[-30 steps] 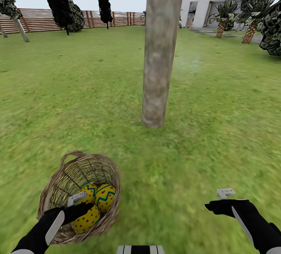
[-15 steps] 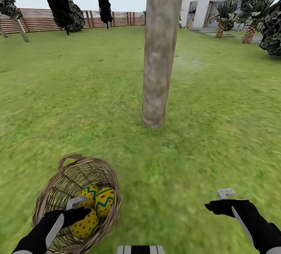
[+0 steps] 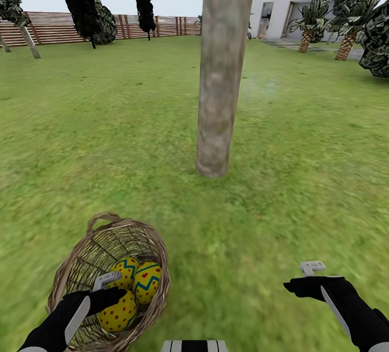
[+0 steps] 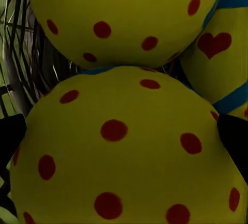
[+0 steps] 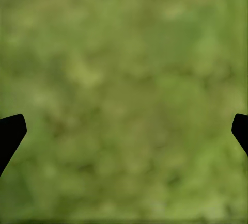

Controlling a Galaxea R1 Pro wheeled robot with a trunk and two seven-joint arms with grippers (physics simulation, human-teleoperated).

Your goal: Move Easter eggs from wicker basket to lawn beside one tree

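Left wrist view puts my left gripper (image 4: 124, 141) right on the nearest egg (image 4: 121, 152): its dark fingertips (image 4: 11, 137) stand spread at either side of the shell, and I cannot tell whether they touch it. Two more eggs (image 4: 124, 15) lie just behind, all three inside the wicker basket (image 3: 111, 281), which sits on the lawn (image 3: 108, 141) near my left arm. My right gripper (image 5: 124, 131) hangs wide open over bare grass. Ahead, past the basket, stands the thick grey-brown tree (image 3: 219, 71).
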